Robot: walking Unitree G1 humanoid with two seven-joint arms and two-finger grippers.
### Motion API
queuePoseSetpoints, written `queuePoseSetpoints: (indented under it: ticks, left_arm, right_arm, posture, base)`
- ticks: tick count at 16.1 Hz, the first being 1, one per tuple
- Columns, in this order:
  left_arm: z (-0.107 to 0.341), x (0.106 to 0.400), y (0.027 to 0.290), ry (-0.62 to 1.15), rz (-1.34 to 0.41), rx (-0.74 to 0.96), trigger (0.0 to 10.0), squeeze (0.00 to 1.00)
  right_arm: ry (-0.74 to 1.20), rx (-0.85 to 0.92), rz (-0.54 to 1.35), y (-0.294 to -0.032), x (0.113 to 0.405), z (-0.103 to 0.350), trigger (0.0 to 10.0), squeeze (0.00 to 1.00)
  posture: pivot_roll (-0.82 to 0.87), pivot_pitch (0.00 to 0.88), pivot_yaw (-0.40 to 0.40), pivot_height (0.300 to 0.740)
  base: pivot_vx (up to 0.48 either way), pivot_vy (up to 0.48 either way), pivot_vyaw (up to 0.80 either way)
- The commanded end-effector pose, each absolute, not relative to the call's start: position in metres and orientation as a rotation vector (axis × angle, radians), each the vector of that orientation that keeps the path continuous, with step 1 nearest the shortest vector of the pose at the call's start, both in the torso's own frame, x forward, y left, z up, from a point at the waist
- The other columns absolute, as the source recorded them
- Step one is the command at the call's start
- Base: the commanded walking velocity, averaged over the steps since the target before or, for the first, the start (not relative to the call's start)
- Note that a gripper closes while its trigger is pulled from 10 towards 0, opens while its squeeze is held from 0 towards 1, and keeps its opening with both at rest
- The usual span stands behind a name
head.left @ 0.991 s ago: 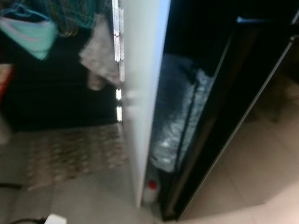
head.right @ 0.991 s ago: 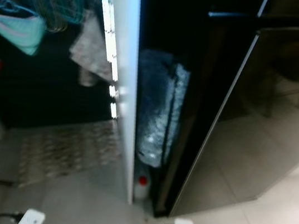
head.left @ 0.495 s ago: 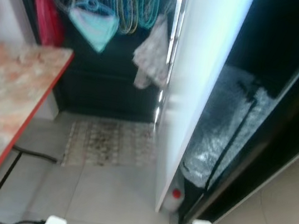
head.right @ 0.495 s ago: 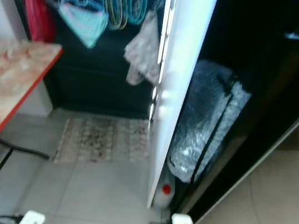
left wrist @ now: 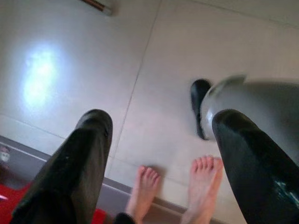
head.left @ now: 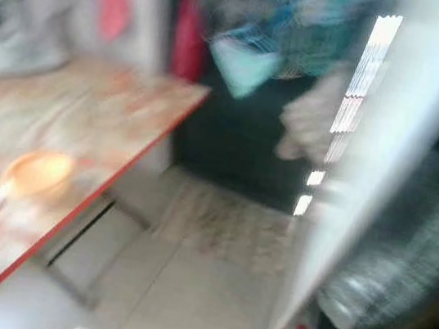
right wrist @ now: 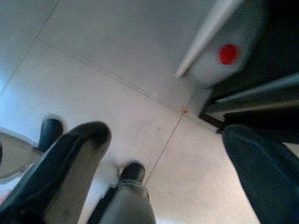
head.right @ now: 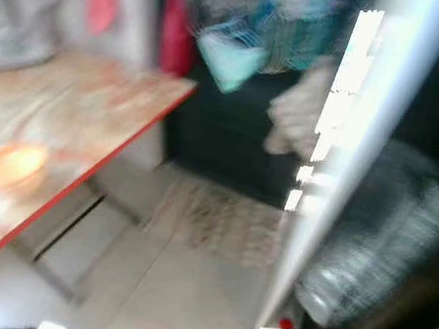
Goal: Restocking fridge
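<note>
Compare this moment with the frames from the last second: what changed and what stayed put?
The head camera swung toward the robot's left, so the marble-look table with an orange dish has come into view and the white door edge sits further right, all blurred. Nothing was grasped or released. The rug, hanging clothes and red-capped bottle themselves look unmoved.

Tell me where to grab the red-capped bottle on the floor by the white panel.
Grip the red-capped bottle just under its cap, coming down from above on the open-floor side. It seems upright, cap up, and tucked behind the white panel, so its body is hemmed in. Blur limits certainty.
</note>
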State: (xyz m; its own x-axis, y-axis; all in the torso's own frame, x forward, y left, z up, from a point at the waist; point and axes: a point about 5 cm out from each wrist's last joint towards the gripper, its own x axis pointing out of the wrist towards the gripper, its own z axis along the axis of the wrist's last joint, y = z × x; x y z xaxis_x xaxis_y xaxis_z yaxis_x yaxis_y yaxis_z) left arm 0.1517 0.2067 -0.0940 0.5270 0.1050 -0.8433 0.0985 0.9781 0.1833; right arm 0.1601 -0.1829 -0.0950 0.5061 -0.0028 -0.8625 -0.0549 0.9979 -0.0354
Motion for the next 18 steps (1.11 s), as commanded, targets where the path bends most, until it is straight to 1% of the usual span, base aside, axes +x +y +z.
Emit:
queuePoseSetpoints:
  ticks: [1, 8, 9, 13, 15, 18]
  left_arm:
    - [-0.0963, 0.1447, 0.2096, 1.042, 0.007, 0.233, 10.0, 0.00]
    - [-0.0960, 0.1450, 0.2099, 1.035, 0.020, 0.228, 10.0, 0.00]
    - [-0.0960, 0.1451, 0.2100, 1.035, 0.021, 0.228, 10.0, 0.00]
    - [-0.0956, 0.1452, 0.2108, 1.029, 0.029, 0.215, 10.0, 0.00]
    - [-0.0952, 0.1460, 0.2115, 1.026, 0.033, 0.215, 10.0, 0.00]
    - [-0.0951, 0.1460, 0.2128, 1.032, 0.038, 0.220, 10.0, 0.00]
  right_arm:
    - [1.028, -0.060, 0.052, -0.1769, 0.1643, -0.0938, 10.0, 0.00]
    - [1.028, -0.059, 0.048, -0.1770, 0.1646, -0.0937, 10.0, 0.00]
    - [1.029, -0.059, 0.047, -0.1770, 0.1646, -0.0937, 10.0, 0.00]
    - [1.038, -0.048, 0.043, -0.1765, 0.1628, -0.0946, 10.0, 0.00]
    - [1.033, -0.076, 0.059, -0.1763, 0.1636, -0.0942, 10.0, 0.00]
    - [1.031, -0.066, 0.051, -0.1761, 0.1643, -0.0940, 10.0, 0.00]
  posture:
    - [0.05, 0.000, -0.009, 0.740]
    - [0.05, 0.000, -0.011, 0.740]
    - [0.05, 0.000, -0.012, 0.740]
    - [0.05, 0.000, -0.010, 0.740]
    - [0.06, 0.000, -0.014, 0.740]
    - [0.05, 0.000, -0.010, 0.740]
  base:
    - [0.000, 0.000, 0.80]
    - [0.000, 0.000, 0.80]
    - [0.000, 0.000, 0.58]
    - [0.000, 0.000, 0.00]
    - [0.000, 0.000, 0.65]
    - [0.000, 0.000, 0.80]
